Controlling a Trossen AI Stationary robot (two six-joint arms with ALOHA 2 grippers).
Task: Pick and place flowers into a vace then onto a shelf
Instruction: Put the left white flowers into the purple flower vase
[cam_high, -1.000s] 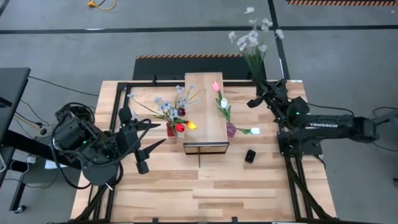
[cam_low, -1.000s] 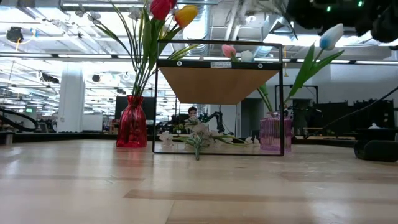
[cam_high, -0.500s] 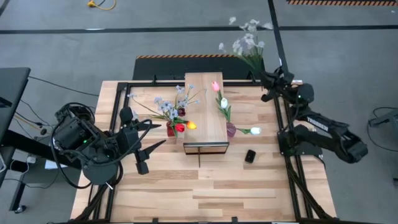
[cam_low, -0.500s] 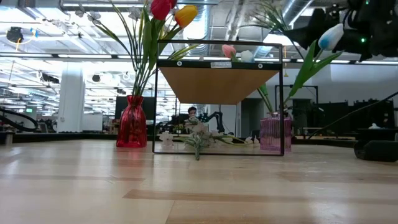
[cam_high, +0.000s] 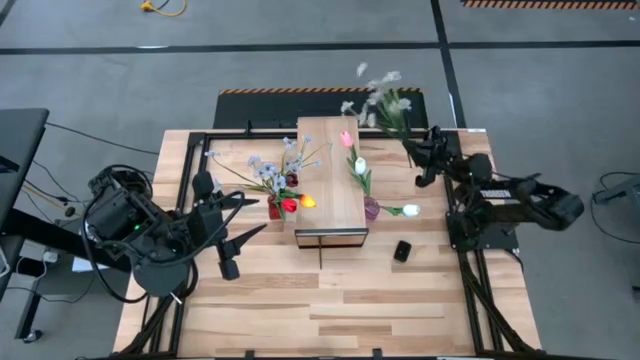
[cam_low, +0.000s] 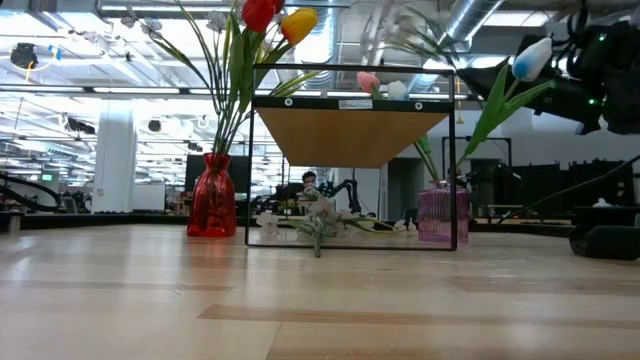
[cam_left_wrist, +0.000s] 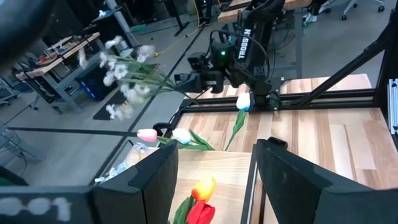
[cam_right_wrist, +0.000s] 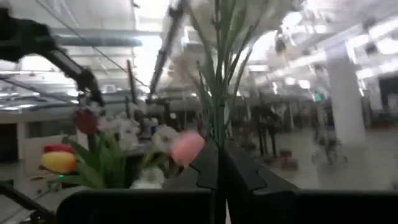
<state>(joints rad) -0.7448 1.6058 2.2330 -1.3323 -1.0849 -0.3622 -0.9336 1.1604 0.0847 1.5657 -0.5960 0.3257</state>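
Two dark jointed arms, black looping cables at left base, white TROSSEN lettering.

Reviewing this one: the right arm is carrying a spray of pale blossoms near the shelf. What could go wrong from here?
The right end effector is shut on the blossom spray low on its stems, so the long top may sway or slip. The purple vase already holds tulips, leaning outward; threading more stems in could tip it. The swinging spray could also brush the pink tulip over the shelf.
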